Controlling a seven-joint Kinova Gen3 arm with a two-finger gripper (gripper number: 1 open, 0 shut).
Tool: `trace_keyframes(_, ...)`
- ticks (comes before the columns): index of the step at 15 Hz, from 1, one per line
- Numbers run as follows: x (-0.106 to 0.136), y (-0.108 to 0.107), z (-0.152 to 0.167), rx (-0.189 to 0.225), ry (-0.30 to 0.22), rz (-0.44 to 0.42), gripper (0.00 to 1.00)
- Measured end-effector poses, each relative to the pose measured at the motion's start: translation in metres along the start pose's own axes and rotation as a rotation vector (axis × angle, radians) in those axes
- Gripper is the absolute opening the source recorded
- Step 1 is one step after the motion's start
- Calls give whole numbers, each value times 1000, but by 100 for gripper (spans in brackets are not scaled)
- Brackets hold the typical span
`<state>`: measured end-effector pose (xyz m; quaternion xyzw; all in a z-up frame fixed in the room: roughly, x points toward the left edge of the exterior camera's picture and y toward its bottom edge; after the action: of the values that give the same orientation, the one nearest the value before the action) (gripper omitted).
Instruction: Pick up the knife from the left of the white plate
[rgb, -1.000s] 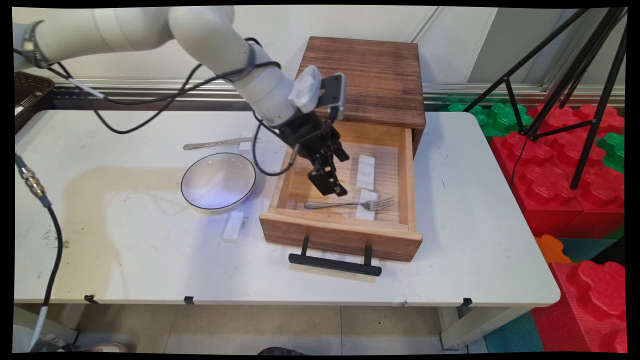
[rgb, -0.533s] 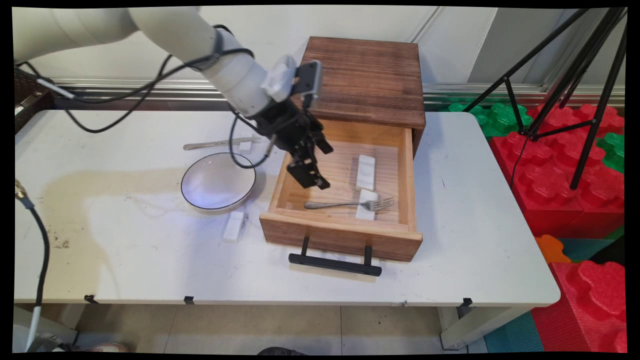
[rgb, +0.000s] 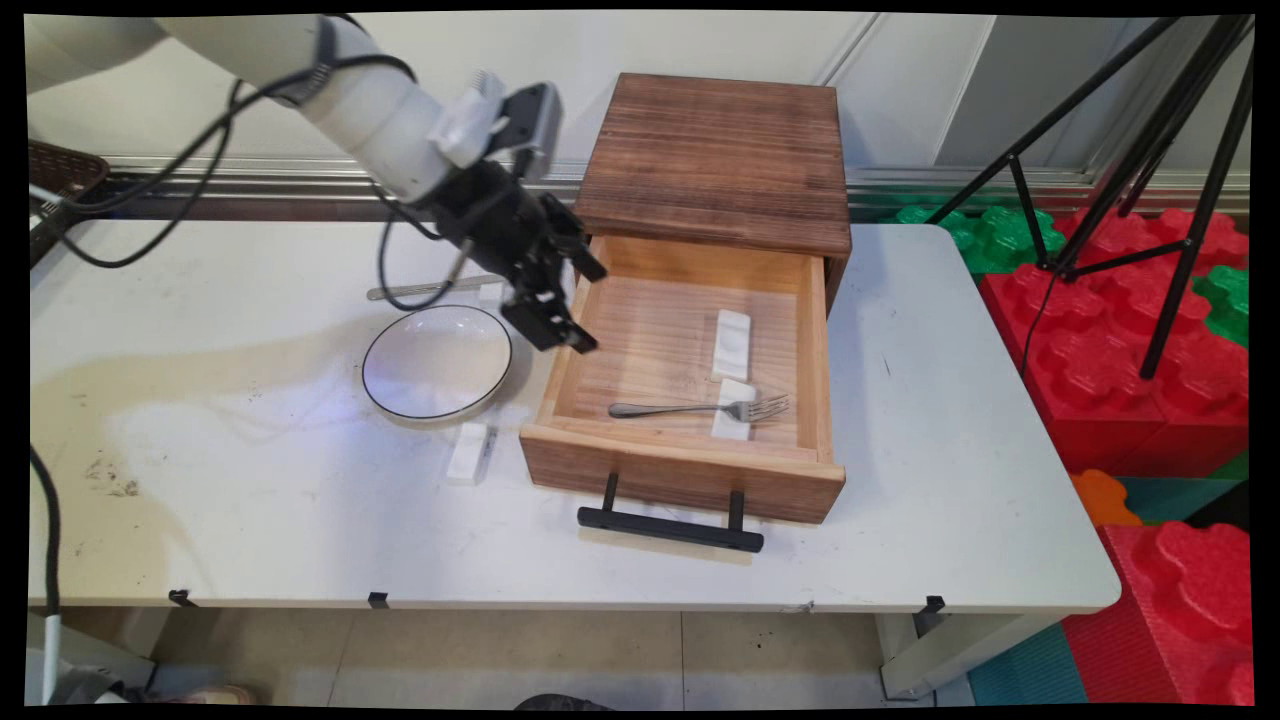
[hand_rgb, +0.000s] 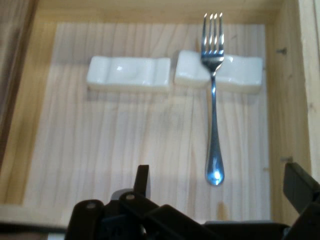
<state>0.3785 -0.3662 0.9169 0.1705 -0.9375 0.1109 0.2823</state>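
My gripper (rgb: 572, 308) hangs open and empty over the left wall of the pulled-out wooden drawer (rgb: 680, 470), between the drawer and the white bowl (rgb: 436, 361). A silver fork (rgb: 700, 408) lies in the drawer, its tines propped on a white rest (rgb: 733, 421). A second white rest (rgb: 731, 343) lies just behind it. In the hand view the fork (hand_rgb: 214, 100) lies across one rest (hand_rgb: 240, 74), the other rest (hand_rgb: 128, 73) is bare, and my gripper (hand_rgb: 220, 182) shows both fingers spread wide at the bottom edge.
The drawer belongs to a dark-topped wooden cabinet (rgb: 720, 160) at the table's back. A long silver utensil (rgb: 430, 289) lies behind the bowl, and a white rest (rgb: 467, 453) lies in front of it. A black tripod (rgb: 1150, 180) stands to the right.
My gripper has risen out of the drawer and moved left and back, from just above the fork's handle to the drawer's left wall. The fork has stayed in place.
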Motion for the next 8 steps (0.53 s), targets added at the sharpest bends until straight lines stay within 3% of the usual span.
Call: trace_keyframes(8, -52, -20, -48, 56, -37, -46, 100)
